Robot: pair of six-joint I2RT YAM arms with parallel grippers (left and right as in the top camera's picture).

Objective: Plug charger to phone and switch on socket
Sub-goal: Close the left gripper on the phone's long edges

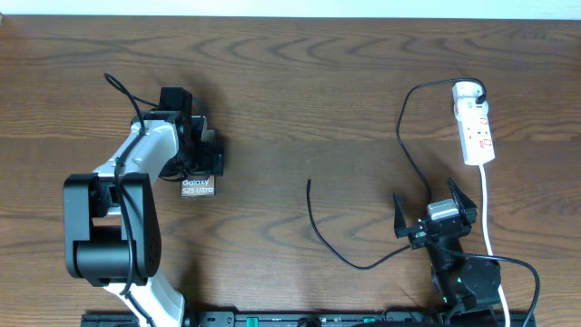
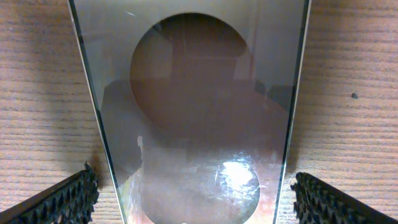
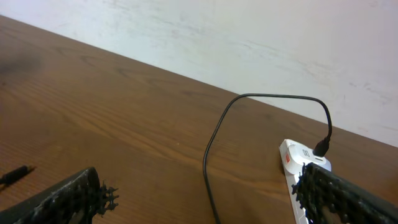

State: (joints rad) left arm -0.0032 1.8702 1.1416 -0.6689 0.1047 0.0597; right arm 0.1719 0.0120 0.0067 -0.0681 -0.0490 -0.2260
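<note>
from above, the left hand [image 1: 201, 166] hangs over the phone [image 1: 197, 188] at about 9 o'clock on the brown surface [image 1: 318, 91]. only the phone's lettered end peeks out below it. the white socket [image 1: 477, 127] lies lengthwise at 2 o'clock. the black charger [image 1: 310, 198] runs from the socket's far end, loops left and down past the right hand [image 1: 436, 213] at 5 o'clock, and its free tip lies near the middle, well apart from the phone.

in the left wrist view, the phone [image 2: 199, 124] fills the gap between the two ribbed fingers [image 2: 68, 199]. they are spread wide, one on each side and clear of its edges, so they grip nothing. a brownish oval shows on the glass.

in the right wrist view, the fingers [image 3: 68, 199] are spread wide too, with nothing between them. the charger [image 3: 211, 149] arcs up from the socket [image 3: 298, 158] at 4 o'clock. its loose tip lies at 8 o'clock, just beside the left finger.
</note>
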